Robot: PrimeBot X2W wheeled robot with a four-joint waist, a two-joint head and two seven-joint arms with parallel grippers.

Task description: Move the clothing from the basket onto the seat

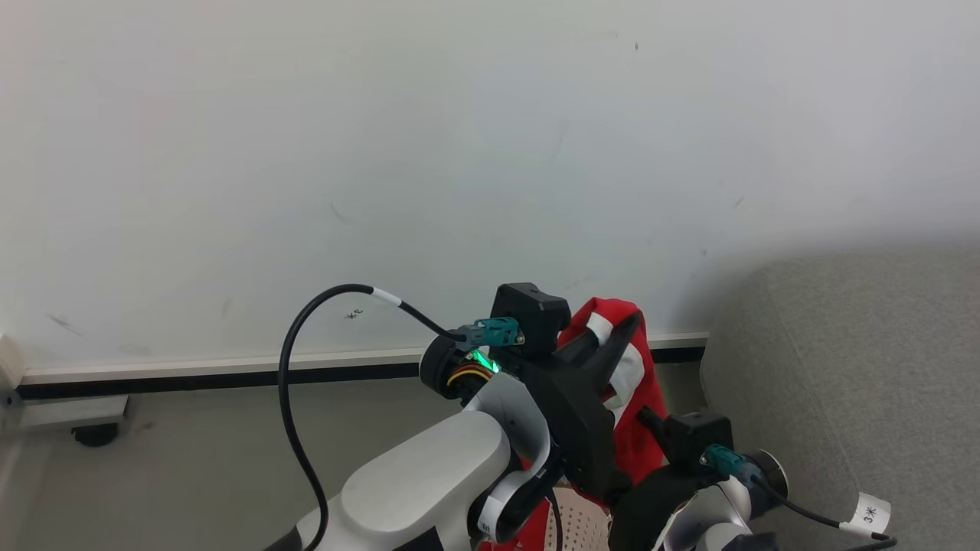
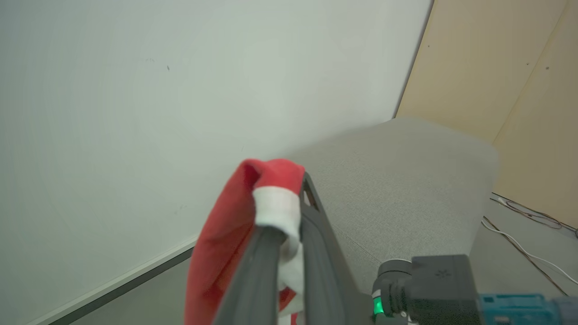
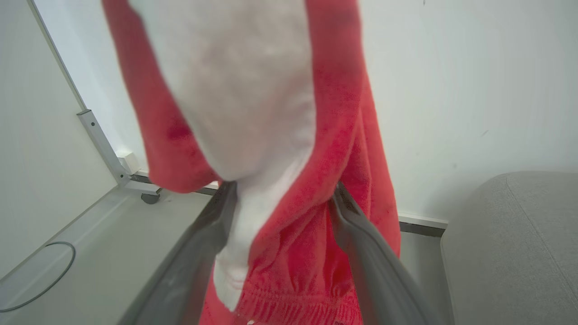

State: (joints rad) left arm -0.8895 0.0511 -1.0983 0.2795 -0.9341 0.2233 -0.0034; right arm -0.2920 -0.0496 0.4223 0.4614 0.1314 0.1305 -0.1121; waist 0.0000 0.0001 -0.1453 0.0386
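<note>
The clothing [image 1: 643, 383], red with white trim, hangs in the air from my left gripper [image 1: 624, 330], which is shut on its top fold. In the left wrist view the fabric [image 2: 226, 234] drapes over the left gripper [image 2: 282, 194]. My right gripper [image 3: 284, 189] is lower, with its fingers [image 3: 356, 225] spread wide on either side of the hanging garment [image 3: 316, 149]. A small cream perforated part of the basket [image 1: 578, 526] shows below the arms. The grey seat [image 1: 850, 383] lies to the right, close to the hanging cloth.
A white wall with a dark skirting strip [image 1: 230, 375] runs behind the arms. A castor [image 1: 96, 435] under a white frame stands at the left on the grey floor. Loose cables [image 2: 524, 225] lie on the floor past the seat, beside a beige panel [image 2: 496, 67].
</note>
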